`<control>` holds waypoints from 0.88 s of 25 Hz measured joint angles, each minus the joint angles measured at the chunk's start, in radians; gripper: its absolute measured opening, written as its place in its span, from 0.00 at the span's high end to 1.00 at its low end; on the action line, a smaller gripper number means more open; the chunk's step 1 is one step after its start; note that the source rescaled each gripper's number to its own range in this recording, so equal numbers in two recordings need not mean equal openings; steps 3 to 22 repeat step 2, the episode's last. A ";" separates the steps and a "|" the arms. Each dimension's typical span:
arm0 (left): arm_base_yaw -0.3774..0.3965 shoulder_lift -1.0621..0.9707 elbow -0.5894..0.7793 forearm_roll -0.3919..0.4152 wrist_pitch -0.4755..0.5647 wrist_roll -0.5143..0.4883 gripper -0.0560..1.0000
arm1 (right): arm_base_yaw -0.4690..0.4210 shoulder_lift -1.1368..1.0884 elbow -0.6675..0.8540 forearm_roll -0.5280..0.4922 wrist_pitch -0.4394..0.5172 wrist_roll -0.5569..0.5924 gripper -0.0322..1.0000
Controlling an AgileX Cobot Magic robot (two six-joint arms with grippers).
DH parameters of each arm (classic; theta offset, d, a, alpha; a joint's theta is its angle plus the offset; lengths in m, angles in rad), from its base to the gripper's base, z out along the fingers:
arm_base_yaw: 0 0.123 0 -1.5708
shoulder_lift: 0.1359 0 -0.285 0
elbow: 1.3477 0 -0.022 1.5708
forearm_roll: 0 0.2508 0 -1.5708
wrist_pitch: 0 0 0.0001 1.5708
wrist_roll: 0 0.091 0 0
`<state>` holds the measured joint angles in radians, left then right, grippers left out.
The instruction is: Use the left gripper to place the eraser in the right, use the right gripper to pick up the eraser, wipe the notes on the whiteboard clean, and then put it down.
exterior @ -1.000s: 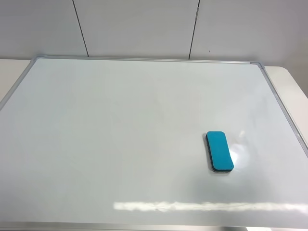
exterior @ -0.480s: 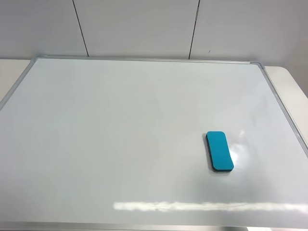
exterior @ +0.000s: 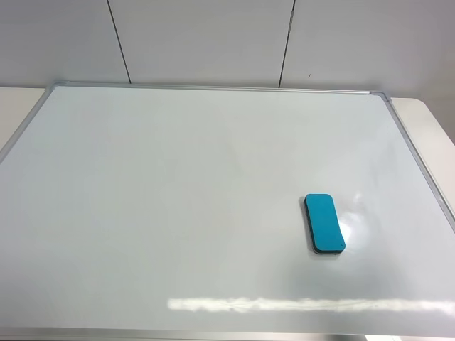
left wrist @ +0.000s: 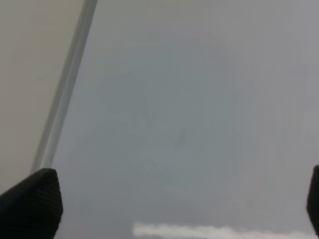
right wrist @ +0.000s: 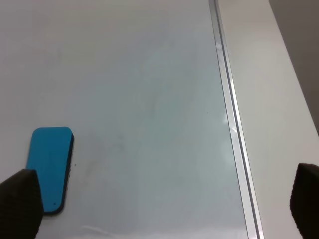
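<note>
Eraser (exterior: pixel 325 224) lies flat at the whiteboard's (exterior: pixel 178 185) four o'clock, no notes visible — task looks finished; both grippers spread, empty, nothing further needed.

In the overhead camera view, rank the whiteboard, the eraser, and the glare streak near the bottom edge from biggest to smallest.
1. The whiteboard, by far the largest, filling most of the view.
2. The glare streak, long but thin.
3. The eraser, shorter but wider; ranking against the streak is unsure.

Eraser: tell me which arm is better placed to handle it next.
Right. The eraser lies flat on the right part of the whiteboard and shows in the right wrist view beside the open right gripper; the left gripper sees only bare board.
</note>
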<state>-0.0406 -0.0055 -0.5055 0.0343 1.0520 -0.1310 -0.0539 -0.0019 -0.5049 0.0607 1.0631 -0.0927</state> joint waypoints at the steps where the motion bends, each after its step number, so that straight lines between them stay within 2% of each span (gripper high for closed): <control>1: 0.000 0.000 0.000 0.000 0.000 0.000 0.00 | 0.000 0.000 0.000 0.000 0.000 0.000 0.00; 22: 0.000 0.000 0.000 0.000 0.000 0.000 0.00 | 0.000 0.000 0.000 0.000 0.000 0.000 0.00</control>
